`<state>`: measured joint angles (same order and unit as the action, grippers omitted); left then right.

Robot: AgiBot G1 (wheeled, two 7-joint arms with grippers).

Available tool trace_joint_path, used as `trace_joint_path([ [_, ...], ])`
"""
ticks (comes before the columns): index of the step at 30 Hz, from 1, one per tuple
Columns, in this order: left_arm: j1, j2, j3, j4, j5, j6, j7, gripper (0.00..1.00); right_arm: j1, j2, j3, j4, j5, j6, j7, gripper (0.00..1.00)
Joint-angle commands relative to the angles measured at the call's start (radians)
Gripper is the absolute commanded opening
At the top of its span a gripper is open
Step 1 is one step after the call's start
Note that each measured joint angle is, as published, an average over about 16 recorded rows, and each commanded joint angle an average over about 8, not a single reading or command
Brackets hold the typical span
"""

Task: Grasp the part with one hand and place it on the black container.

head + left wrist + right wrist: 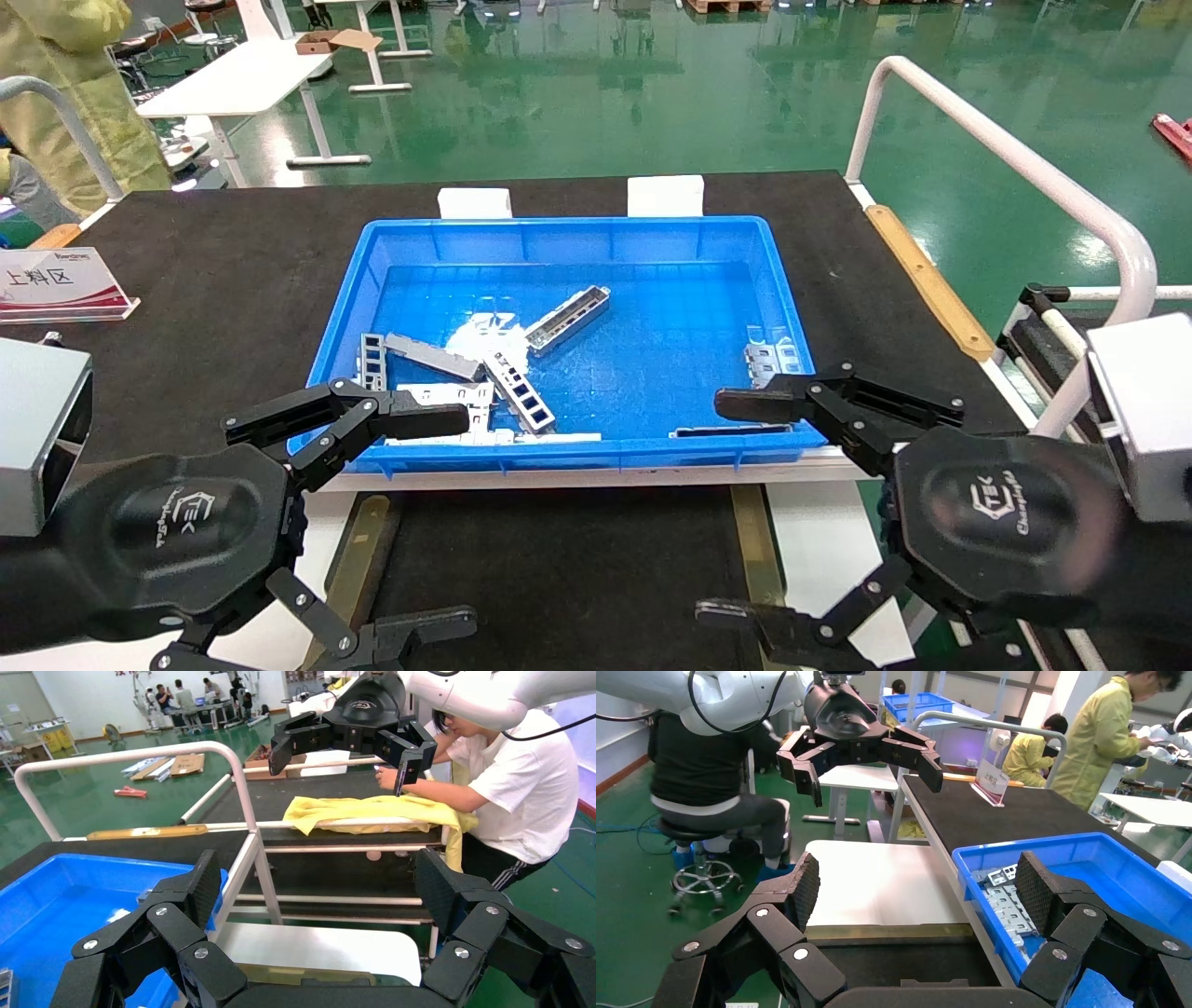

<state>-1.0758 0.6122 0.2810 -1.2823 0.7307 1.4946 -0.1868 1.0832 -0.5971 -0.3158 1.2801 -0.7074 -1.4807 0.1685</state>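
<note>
Lying diagonally in the blue bin [708, 244], the part [568, 320] is looking stiff, light and slick; gripping across its narrow middle seems safest. Left gripper [396, 522] and right gripper [745, 508] are hovering near the blue bin, jaws wide, holding nothing.

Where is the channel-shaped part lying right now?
In the head view, the part lies diagonally near the middle of the blue bin, behind the ladder-like brackets.

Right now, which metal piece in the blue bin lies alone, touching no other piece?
The channel bar, lying diagonally mid-bin with its trough up. The other pieces are piled at the bin's front-left corner or sit against its right and front walls.
</note>
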Motion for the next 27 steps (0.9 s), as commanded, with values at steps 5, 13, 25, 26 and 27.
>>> trace_joint_path([
  [5,0.0,0.0,0.0,0.0,0.0,0.0,0.0,1.0,0.0,0.0,0.0,0.0,0.0,0.0,0.0,1.0],
  [13,0.0,0.0,0.0,0.0,0.0,0.0,0.0,1.0,0.0,0.0,0.0,0.0,0.0,0.0,0.0,1.0],
  [25,0.0,0.0,0.0,0.0,0.0,0.0,0.0,1.0,0.0,0.0,0.0,0.0,0.0,0.0,0.0,1.0],
  [26,0.0,0.0,0.0,0.0,0.0,0.0,0.0,1.0,0.0,0.0,0.0,0.0,0.0,0.0,0.0,1.0],
  [27,0.0,0.0,0.0,0.0,0.0,0.0,0.0,1.0,0.0,0.0,0.0,0.0,0.0,0.0,0.0,1.0],
])
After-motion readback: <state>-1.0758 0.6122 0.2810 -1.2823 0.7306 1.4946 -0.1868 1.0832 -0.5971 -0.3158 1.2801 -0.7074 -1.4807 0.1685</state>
